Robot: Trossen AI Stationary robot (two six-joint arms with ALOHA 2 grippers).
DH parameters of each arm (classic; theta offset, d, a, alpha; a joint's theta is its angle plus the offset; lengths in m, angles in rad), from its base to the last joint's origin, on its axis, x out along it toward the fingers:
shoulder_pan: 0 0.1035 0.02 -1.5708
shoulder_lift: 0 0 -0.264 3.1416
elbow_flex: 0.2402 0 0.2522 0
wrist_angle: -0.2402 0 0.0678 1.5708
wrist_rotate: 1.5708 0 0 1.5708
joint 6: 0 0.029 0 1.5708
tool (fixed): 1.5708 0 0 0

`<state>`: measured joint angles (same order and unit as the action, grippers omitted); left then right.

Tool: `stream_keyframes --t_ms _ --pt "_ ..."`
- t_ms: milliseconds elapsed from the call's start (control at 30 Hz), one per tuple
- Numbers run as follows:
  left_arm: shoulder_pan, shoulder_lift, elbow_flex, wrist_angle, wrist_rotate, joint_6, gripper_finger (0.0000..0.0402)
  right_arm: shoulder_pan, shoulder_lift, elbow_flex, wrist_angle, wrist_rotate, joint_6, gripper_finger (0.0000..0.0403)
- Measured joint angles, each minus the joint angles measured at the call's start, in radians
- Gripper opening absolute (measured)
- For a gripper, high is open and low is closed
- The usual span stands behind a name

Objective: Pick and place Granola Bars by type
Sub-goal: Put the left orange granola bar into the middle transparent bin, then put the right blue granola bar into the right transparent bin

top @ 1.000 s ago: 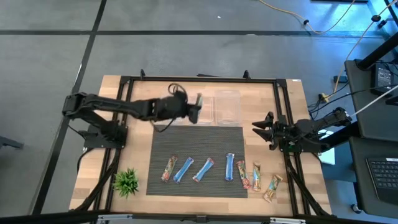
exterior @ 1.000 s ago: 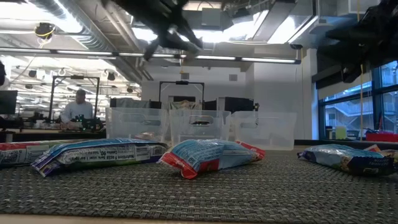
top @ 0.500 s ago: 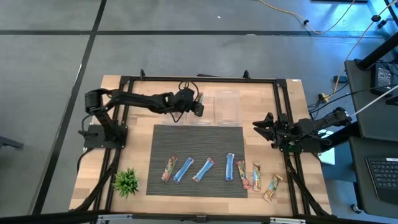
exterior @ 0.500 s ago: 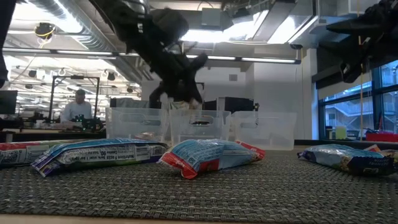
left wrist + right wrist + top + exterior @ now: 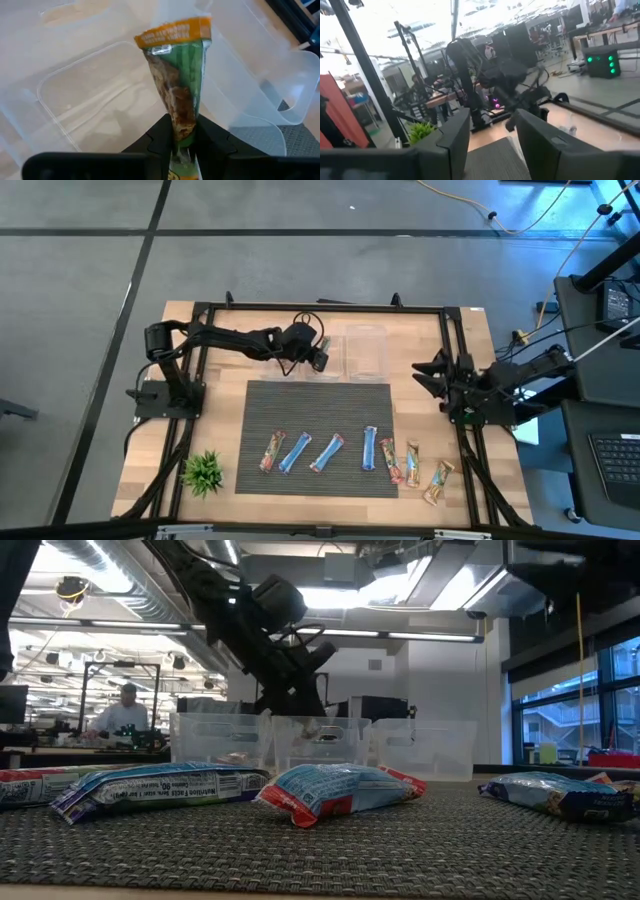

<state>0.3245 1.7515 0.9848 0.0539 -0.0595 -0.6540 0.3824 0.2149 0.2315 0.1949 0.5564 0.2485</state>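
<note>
**Left pincer holds green bar over clear bin**

The left pincer (image 5: 181, 142), clamped on a green-and-orange granola bar (image 5: 177, 85), hangs over a clear plastic bin (image 5: 95, 107) at the desk's (image 5: 220, 430) far edge, one of three in a row. Seven more bars (image 5: 330, 450), blue, red-multicoloured and tan-gold, lie on or beside the dark mat (image 5: 320, 405) nearer the front. The right pincer (image 5: 432, 376) rises at the desk's right side, fingers spread apart. A clean drop likely calls for centring the bar inside the bin's walls and lowering before release, so it cannot snag the rim.
</note>
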Motion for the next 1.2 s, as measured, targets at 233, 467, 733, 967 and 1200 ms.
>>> stream_keyframes --t_ms 233,467,733,967,1200 --pt "0.003 0.000 0.000 0.001 -0.027 0.006 0.0103 0.000 0.272 0.307 -0.210 -0.001 -0.027 0.0163" --pt "0.012 -0.065 0.032 0.000 0.033 0.091 0.0125 0.010 0.575 0.648 -0.685 -0.009 0.413 0.0163" --pt "-0.016 -0.193 0.060 0.004 0.077 0.257 0.0123 0.097 0.865 0.801 -1.048 -0.174 1.038 0.0163" --pt "-0.044 -0.245 0.060 -0.005 0.090 0.349 0.0123 0.172 1.084 0.765 -1.008 -0.357 1.222 0.0163" --pt "-0.067 -0.241 0.060 -0.014 0.089 0.406 0.0125 0.186 1.253 0.765 -0.949 -0.476 1.397 0.0163"
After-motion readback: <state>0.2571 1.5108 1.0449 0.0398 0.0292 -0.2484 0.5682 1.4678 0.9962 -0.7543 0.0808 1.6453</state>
